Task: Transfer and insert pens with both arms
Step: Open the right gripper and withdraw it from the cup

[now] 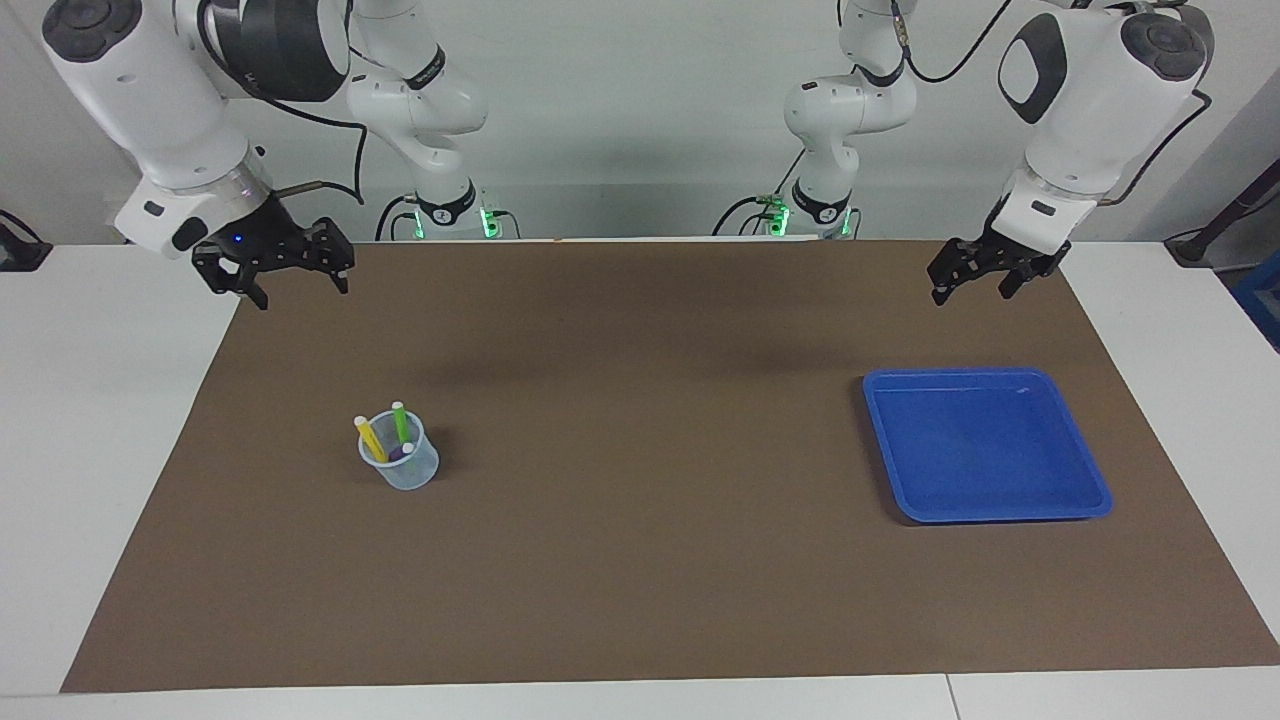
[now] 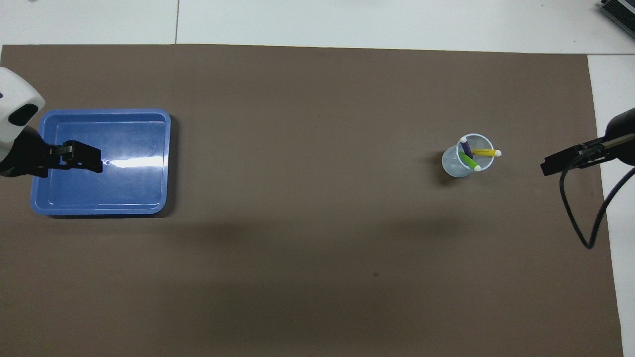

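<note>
Three pens stand tilted in a clear plastic cup (image 1: 402, 472) (image 2: 452, 164) on the brown mat: a yellow one (image 1: 371, 440) (image 2: 485, 152), a green one (image 1: 401, 422) (image 2: 469, 162) and a purple one (image 1: 398, 453) (image 2: 465, 147), which sits lowest. My right gripper (image 1: 302, 290) (image 2: 560, 163) hangs open and holds nothing, high over the mat's edge at the right arm's end and well apart from the cup. My left gripper (image 1: 972, 290) (image 2: 82, 161) also hangs open with nothing in it, raised over the blue tray's end of the mat.
A shallow blue tray (image 1: 985, 445) (image 2: 129, 193) with nothing in it lies on the mat toward the left arm's end. The brown mat (image 1: 640, 560) covers most of the white table. A black cable (image 2: 583, 218) loops down from the right arm.
</note>
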Action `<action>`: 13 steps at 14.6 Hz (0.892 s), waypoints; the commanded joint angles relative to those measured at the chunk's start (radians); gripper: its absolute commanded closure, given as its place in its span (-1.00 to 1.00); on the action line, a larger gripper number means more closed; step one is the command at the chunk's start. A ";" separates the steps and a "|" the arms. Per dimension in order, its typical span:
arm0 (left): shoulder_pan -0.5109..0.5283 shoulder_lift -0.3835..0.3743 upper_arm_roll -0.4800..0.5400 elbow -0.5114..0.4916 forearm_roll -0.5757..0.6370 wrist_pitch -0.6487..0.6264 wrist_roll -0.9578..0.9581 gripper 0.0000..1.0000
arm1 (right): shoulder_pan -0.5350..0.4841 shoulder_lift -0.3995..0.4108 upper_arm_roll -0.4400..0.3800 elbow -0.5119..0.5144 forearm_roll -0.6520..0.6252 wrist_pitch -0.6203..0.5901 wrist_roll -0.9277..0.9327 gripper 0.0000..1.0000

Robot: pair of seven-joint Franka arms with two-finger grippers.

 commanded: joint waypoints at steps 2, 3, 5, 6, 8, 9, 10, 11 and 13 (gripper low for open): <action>0.006 -0.018 0.000 -0.023 -0.011 0.034 0.017 -1.00 | 0.001 -0.019 0.010 -0.016 -0.033 -0.006 0.000 -1.00; 0.008 -0.018 0.000 -0.023 -0.011 0.033 0.017 -1.00 | 0.001 -0.019 0.010 -0.016 -0.033 -0.006 0.000 -1.00; 0.008 -0.018 0.000 -0.025 -0.011 0.031 0.017 -1.00 | 0.001 -0.019 0.010 -0.016 -0.031 -0.003 0.000 -1.00; 0.008 -0.018 0.000 -0.023 -0.011 0.031 0.016 -1.00 | 0.001 -0.019 0.010 -0.016 -0.031 -0.001 0.000 -1.00; 0.008 -0.018 0.000 -0.023 -0.012 0.033 0.016 -1.00 | 0.001 -0.019 0.010 -0.016 -0.031 -0.001 0.000 -1.00; 0.008 -0.018 0.000 -0.023 -0.012 0.033 0.016 -1.00 | 0.001 -0.019 0.010 -0.018 -0.031 -0.001 0.000 -1.00; 0.008 -0.018 0.000 -0.023 -0.012 0.033 0.014 -1.00 | 0.001 -0.019 0.010 -0.016 -0.031 -0.001 0.000 -1.00; 0.008 -0.018 0.000 -0.023 -0.012 0.033 0.014 -1.00 | 0.001 -0.019 0.010 -0.018 -0.031 -0.001 0.000 -1.00; 0.008 -0.018 0.000 -0.023 -0.012 0.031 0.013 -1.00 | 0.001 -0.018 0.010 -0.018 -0.029 0.002 0.002 -1.00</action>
